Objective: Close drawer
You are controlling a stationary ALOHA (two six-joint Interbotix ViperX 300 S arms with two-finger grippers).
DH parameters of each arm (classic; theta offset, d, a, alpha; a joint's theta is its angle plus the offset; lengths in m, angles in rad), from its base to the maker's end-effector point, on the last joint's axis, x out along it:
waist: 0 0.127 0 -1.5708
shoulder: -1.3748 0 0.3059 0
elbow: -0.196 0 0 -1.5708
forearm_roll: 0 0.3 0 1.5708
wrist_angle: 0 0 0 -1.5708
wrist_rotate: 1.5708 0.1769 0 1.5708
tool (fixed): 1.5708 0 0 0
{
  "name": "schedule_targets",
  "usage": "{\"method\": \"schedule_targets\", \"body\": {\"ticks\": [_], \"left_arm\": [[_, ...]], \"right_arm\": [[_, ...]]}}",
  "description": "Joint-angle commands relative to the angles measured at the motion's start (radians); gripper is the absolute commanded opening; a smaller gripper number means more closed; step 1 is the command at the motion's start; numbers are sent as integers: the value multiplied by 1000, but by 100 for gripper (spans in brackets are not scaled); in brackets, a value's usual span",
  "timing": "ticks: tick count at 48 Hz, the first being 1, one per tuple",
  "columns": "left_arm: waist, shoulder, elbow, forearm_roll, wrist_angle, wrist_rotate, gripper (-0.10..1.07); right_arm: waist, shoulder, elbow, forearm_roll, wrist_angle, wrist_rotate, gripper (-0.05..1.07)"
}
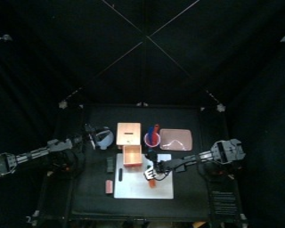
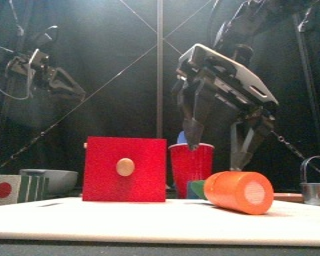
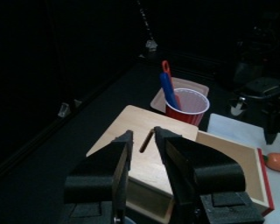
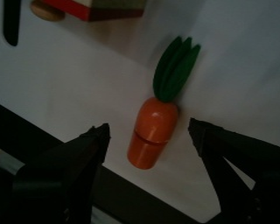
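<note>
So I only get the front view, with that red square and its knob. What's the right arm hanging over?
Observer: A carrot lying on a white sheet. The right arm's jaws stand open above it.
Visitor: And the red square?
Observer: That's the front of the drawer. Seen from above, it sticks out of its cabinet.
Visitor: The left arm?
Observer: Its jaws hang open over the cabinet's top.

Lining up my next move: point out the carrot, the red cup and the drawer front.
carrot [image 4: 150,138], right wrist view, orange body.
red cup [image 3: 187,107], left wrist view, outer wall.
drawer front [image 2: 125,168], front view, round knob.
</note>
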Motion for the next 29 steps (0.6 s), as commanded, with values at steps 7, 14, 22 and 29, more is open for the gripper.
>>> {"method": "schedule_targets", "body": {"ticks": [7,14,22,29], "left_arm": [[-20,2,-35,-8,-15,3,70],[-46,2,-51,-8,-15,2,70],[-72,2,-67,-6,-12,3,70],[-72,2,-80,-5,-6,5,70]], "right_arm": [[5,-152,-25,-218,9,8,100],[20,-207,0,-394,-8,-2,100],[21,-278,41,-563,-75,-6,100],[17,-348,80,-733,-183,-6,100]]}}
